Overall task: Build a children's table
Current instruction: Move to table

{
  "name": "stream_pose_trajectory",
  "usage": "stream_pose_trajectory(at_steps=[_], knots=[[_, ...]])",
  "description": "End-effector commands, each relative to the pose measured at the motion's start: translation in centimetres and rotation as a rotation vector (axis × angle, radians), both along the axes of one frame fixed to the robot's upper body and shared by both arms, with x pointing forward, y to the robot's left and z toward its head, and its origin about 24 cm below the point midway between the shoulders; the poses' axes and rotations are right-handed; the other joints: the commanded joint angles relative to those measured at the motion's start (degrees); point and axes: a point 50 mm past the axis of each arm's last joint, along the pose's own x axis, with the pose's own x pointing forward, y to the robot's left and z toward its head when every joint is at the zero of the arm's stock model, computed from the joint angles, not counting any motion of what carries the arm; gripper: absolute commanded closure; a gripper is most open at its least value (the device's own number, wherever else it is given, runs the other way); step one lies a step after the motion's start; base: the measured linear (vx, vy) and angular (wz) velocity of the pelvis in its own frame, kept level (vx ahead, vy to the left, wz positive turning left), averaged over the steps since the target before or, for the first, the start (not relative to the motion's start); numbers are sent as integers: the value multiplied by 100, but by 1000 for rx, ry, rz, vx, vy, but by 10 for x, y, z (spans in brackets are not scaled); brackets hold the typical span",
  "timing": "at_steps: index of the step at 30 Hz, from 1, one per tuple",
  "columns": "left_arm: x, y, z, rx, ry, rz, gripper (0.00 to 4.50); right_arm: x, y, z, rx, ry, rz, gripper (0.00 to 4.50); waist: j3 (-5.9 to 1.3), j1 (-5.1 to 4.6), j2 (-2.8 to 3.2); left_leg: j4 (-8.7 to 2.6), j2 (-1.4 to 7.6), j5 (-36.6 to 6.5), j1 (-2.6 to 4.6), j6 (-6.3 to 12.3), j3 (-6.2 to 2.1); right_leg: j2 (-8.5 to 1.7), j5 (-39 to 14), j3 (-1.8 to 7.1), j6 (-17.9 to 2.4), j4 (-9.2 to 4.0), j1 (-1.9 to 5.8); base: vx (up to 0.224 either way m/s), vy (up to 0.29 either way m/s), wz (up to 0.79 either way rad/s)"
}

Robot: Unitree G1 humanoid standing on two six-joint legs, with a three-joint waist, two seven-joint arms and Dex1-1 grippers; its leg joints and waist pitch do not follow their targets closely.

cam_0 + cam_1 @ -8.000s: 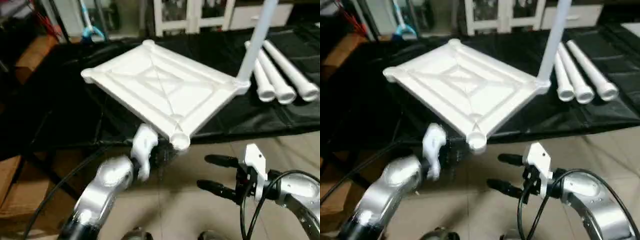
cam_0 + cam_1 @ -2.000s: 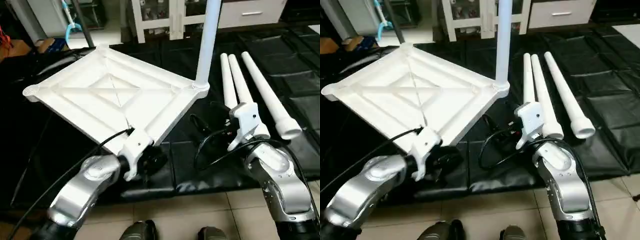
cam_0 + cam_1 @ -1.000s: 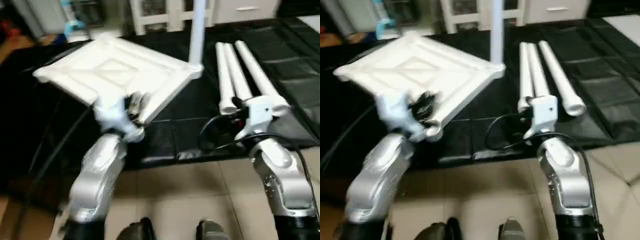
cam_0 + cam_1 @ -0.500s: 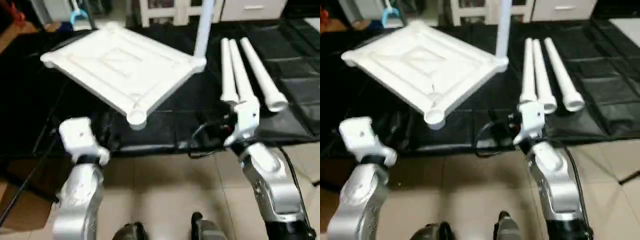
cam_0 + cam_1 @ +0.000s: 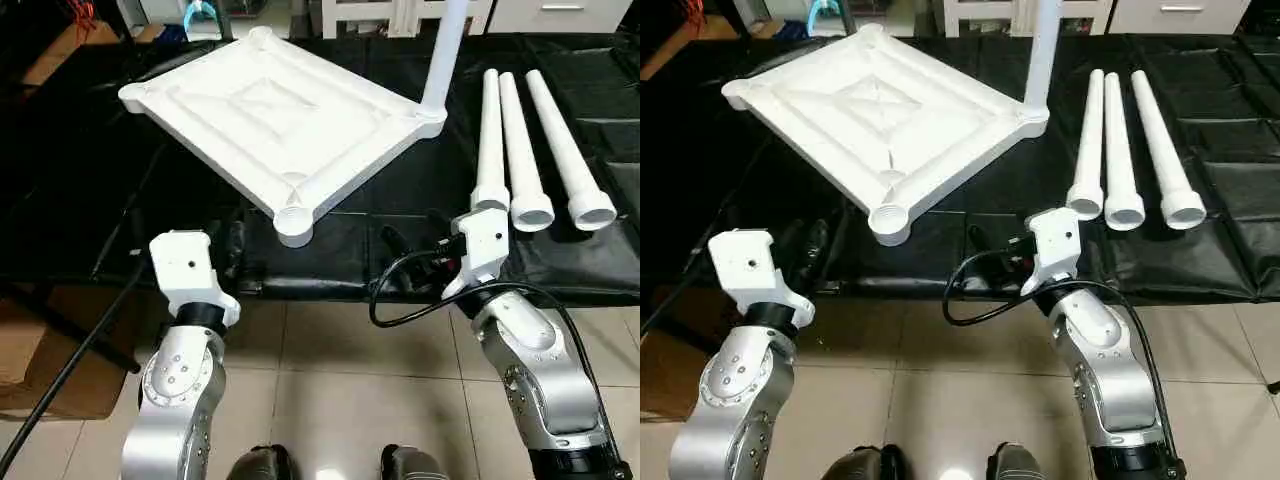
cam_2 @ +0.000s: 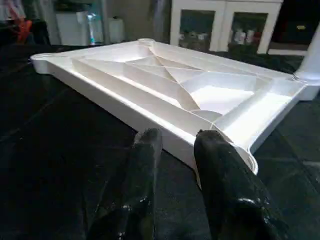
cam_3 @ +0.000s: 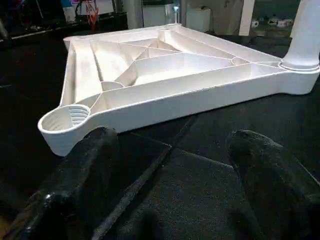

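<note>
The children's table is in parts on a black mat. Its white tabletop lies underside up, ribs showing, with one leg standing in the far right corner socket. The near corner socket is empty. Three loose legs lie side by side to the right. My left gripper sits just short of the tabletop's near edge, its fingers a narrow gap apart and holding nothing. My right gripper is wide open and empty, low over the mat, facing the near socket.
The mat's front edge runs just ahead of both wrists, with tiled floor below. A cardboard box stands at the lower left. A black cable loops off the right wrist. White cabinets stand behind the mat.
My left gripper has come off the tabletop's near corner and swung round to point forward over the mat. The right arm has moved in over the mat. The head view has shifted.
</note>
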Motion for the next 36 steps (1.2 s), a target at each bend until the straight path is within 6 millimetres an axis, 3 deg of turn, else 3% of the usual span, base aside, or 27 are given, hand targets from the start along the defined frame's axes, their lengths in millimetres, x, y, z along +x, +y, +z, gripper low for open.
stream_pose_trajectory(at_steps=[1,2,3,5,7,8,9,12,13,14,15,16,17,18,19,20,21,22,23,24,25,27,28,30,32,33,36], knots=[[-2,-4,5,-7,-21,-47,310,-1,-4,1,7,2,-22,64,-501,-18,-55,-350,228,-783,87,507,-36,-269,-238,94,-1262,-387,321,0,0,0],[-2,-4,5,-7,-21,-47,310,-1,-4,1,7,2,-22,64,-501,-18,-55,-350,228,-783,87,507,-36,-269,-238,94,-1262,-387,321,0,0,0],[-1,-6,9,-5,-52,-72,310,1,-6,1,12,11,-37,64,-532,-24,24,-202,261,-1137,383,145,229,-25,-739,276,-1045,-563,96,0,0,0],[-1,-5,11,2,-61,-63,310,2,-7,1,13,12,-39,64,-411,13,-64,-318,230,-2346,692,-464,342,277,-1731,190,-729,-577,7,-13,-15,-19],[0,-3,14,3,-78,-44,310,3,-7,2,13,12,-39,64,-190,-83,-138,-382,253,-3866,1191,-416,321,425,-3258,-56,-466,-654,-214,-11,-16,-61],[1,-3,15,10,-82,-44,310,3,-7,3,14,10,-38,64,-190,-83,-138,-382,253,-3866,1191,-416,321,425,-3258,-56,-466,-654,-214,33,30,-84],[1,-2,16,16,-83,-46,310,4,-7,4,12,7,-36,64,-114,-189,-115,-575,457,-4666,1300,-197,183,310,-3399,-379,-327,-474,-146,29,18,-50],[1,-2,16,16,-83,-46,310,4,-7,4,12,7,-36,64,-121,-216,-83,-1016,859,-4923,1083,131,58,-173,-2106,-454,-353,347,303,89,-9,-136],[1,-2,16,16,-83,-46,310,4,-7,4,12,7,-36,64,-150,-284,-217,-780,562,-4729,1250,218,308,-216,-2359,-374,-723,-20,194,85,-83,-108],[1,-2,16,16,-83,-46,310,4,-7,4,12,7,-36,64,-189,-307,-277,-477,201,-4335,1223,178,420,-169,-3026,-251,-811,-333,250,124,-88,-100],[1,-2,16,16,-83,-46,310,4,-7,4,12,7,-36,64,-374,-154,-454,224,-449,-2688,830,349,384,-357,-4562,565,-909,-684,967,181,-92,-92],[1,-2,16,16,-83,-46,310,4,-7,4,12,7,-36,64,-410,-64,-511,642,-508,-1988,491,494,133,-604,-4972,961,-1243,-709,1346,181,-92,-92],[1,-2,16,16,-83,-46,310,4,-7,4,12,7,-36,64,-372,1,-398,943,-589,-1347,347,421,-116,-486,-4630,1323,-1846,-669,1355,211,-109,-55],[1,-2,16,21,-83,-48,310,4,-7,5,11,5,-36,64,-273,-37,-415,1081,-612,-1217,259,316,-233,-384,-4250,1440,-2093,-666,1273,208,-78,-32],[1,-2,16,26,-83,-49,310,5,-7,5,9,3,-35,64,-216,-19,-247,1138,-548,-785,119,57,-551,-251,-3211,1643,-2217,-678,1168,208,-78,-32],[1,-2,17,45,-89,-60,310,13,-10,8,-17,-7,-38,64,-180,-64,-381,1045,-400,-383,-209,306,-719,-527,-2716,1312,-2240,-622,1296,229,-26,-43],[1,-2,17,53,-91,-68,310,17,-12,10,-32,-13,-40,64,-238,-197,-58,722,-297,82,-183,326,-810,-378,-2592,836,-1900,-668,1086,216,44,-41],[1,-2,17,53,-91,-68,310,17,-12,10,-32,-13,-40,64,-228,-292,83,241,-335,150,-203,574,-717,-83,-3123,395,-1317,-776,1124,216,44,-41],[1,-2,17,56,-91,-70,310,18,-13,11,-35,-15,-42,64,-260,-277,236,20,-208,88,-92,667,-730,-33,-3118,158,-1002,-781,1113,214,112,-28],[1,-2,17,56,-92,-70,310,19,-13,11,-34,-15,-43,64,-159,-379,345,-336,99,-994,112,682,-1057,209,-3037,-114,-647,-481,899,226,129,-23],[1,-2,17,55,-92,-70,310,20,-14,13,-38,-20,-42,64,-304,-602,414,-680,436,-3745,629,824,-1630,345,-1916,-333,-238,694,537,226,129,-23],[1,-3,16,52,-90,-70,310,21,-14,14,-48,-26,-37,64,-447,-686,240,-512,446,-2912,978,1999,-1776,189,-1202,-217,335,841,158,248,62,-12],[1,-3,16,46,-88,-70,310,23,-14,14,-70,-32,-28,64,-467,-771,177,-394,329,-1347,1032,2780,-1775,120,-1000,-206,632,906,-12,258,42,-12],[1,-3,15,30,-75,-74,310,25,-12,15,-87,-33,-3,64,-471,-773,87,-372,301,-345,987,3219,-1707,1,-810,-80,856,891,-102,204,-46,-24],[0,-4,14,20,-67,-77,310,26,-11,15,-91,-32,12,64,-437,-596,-261,-128,-385,-447,566,2567,-1126,-305,127,380,625,-37,275,182,-111,-16],[-1,-3,14,28,-60,-91,310,27,-7,16,-92,-6,59,64,-630,-404,-458,802,-915,-973,-504,2004,-454,-852,1284,939,812,-169,1549,205,-130,-2],[-2,-3,13,39,-54,-113,310,27,-3,19,-87,10,100,64,-554,-283,-436,530,-849,931,-341,734,-329,-362,6209,206,1386,283,1110,105,-94,-13]])
